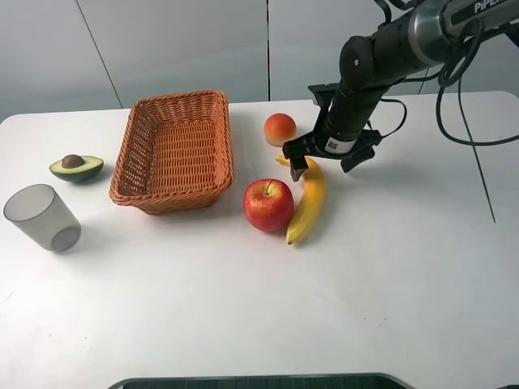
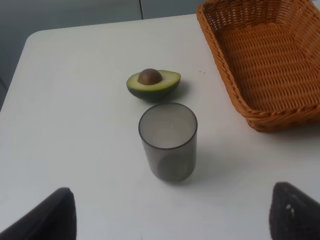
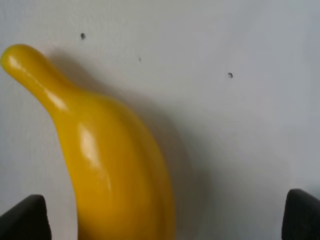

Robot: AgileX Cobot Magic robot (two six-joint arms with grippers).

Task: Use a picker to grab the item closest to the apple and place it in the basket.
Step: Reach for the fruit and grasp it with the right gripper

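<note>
The red apple (image 1: 268,204) sits near the middle of the table. A yellow banana (image 1: 308,203) lies right beside it, touching or nearly touching. My right gripper (image 1: 324,164) hangs open over the banana's stem end, one finger on each side. In the right wrist view the banana (image 3: 110,160) fills the space between the dark fingertips (image 3: 22,220), with nothing gripped. The wicker basket (image 1: 174,150) stands left of the apple. My left gripper (image 2: 167,215) is open with nothing in it, and it is out of sight in the exterior high view.
An orange-red round fruit (image 1: 280,128) lies behind the apple, next to the basket's right side. At the far left are a halved avocado (image 1: 75,167) and a grey translucent cup (image 1: 42,217). Both also appear before the left gripper: avocado (image 2: 153,85), cup (image 2: 168,141).
</note>
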